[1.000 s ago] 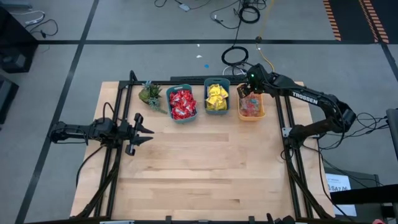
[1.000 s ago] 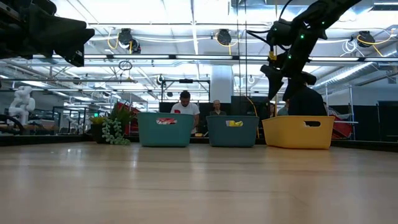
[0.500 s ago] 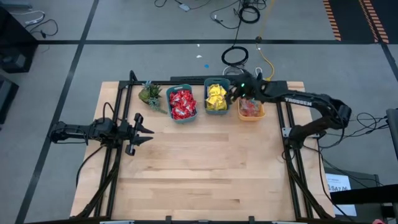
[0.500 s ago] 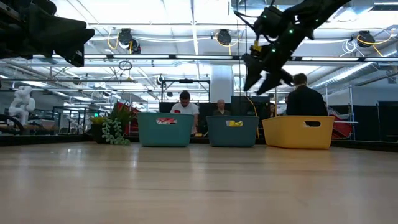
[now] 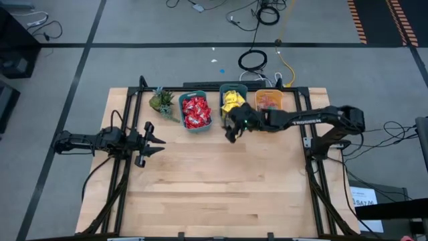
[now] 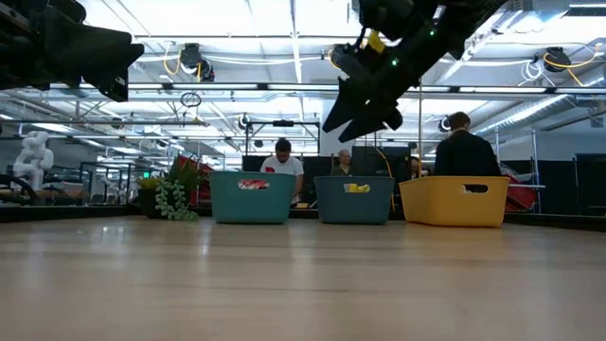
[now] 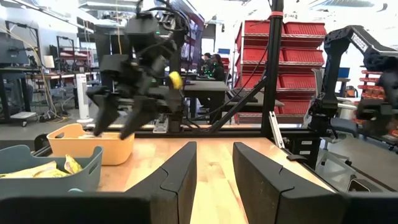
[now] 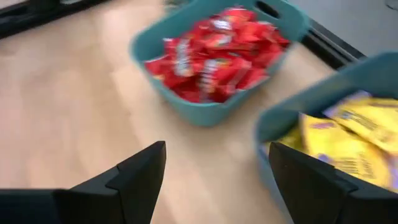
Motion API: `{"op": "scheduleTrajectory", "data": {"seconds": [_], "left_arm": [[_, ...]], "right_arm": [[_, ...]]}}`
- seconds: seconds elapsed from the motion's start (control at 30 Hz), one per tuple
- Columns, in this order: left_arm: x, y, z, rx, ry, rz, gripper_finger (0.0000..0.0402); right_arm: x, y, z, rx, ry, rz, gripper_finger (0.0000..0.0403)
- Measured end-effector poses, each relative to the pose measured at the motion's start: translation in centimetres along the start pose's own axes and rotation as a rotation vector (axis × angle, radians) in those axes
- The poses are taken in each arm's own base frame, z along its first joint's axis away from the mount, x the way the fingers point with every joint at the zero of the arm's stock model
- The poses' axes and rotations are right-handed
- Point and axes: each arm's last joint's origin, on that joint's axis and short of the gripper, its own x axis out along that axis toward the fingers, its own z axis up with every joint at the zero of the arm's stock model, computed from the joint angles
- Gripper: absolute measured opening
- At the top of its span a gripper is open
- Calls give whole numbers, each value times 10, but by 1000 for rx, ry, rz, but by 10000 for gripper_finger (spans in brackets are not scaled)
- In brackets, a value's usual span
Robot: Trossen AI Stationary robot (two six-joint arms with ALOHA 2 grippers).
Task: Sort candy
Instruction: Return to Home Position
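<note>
Swung off the yellow bin (image 6: pixel 453 206) since a second ago, the right tool (image 5: pixel 231 128) is now held above the tabletop (image 5: pixel 214 181), just short of the middle teal bin (image 6: pixel 353 205) toward 12 o'clock. Its fingers are spread wide and nothing is carried between them.

On the nearer boards no loose candy is seen from the high view. At 9 o'clock the left tool (image 5: pixel 154 142) is parked at the edge, its fingers parted and empty.

Along the far 12 o'clock edge the candy is held in a row of bins. Red packets (image 5: pixel 196 111) fill the left teal bin (image 8: pixel 205 113), yellow packets (image 5: pixel 231 102) the middle one, and gummy candy (image 5: pixel 269 101) the yellow bin at 1 o'clock. A small green plant (image 5: pixel 161 100) stands at 11 o'clock.

The packets are judged light, soft and crinkly, with slick film likely to slide, so each would best be pinched across its middle. The gummy pieces are judged tiny and yielding, and a gentle pinch across the body would suit them.
</note>
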Motion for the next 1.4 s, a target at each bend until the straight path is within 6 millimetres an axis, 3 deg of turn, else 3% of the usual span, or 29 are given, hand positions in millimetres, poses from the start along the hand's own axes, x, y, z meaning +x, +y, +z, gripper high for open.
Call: {"op": "scheduleTrajectory", "data": {"seconds": [0.43, 0.7, 0.97, 1.13, 1.4], "left_arm": [[0, 1, 0, 54, -2, 23, 114], [-1, 5, -4, -3, 42, 181, 114], [-1, 6, -10, -48, 93, 216, 114], [-1, 6, -10, -47, 95, 217, 114], [-1, 6, -10, -47, 99, 220, 114]], "right_arm": [[-15, 55, -23, -184, 47, 161, 279], [-20, 66, -66, -164, 16, 250, 279], [-70, 50, -93, -98, -99, 362, 279], [-106, 29, -105, -87, -195, 425, 279], [-136, -3, -130, -47, -420, 524, 279]]}}
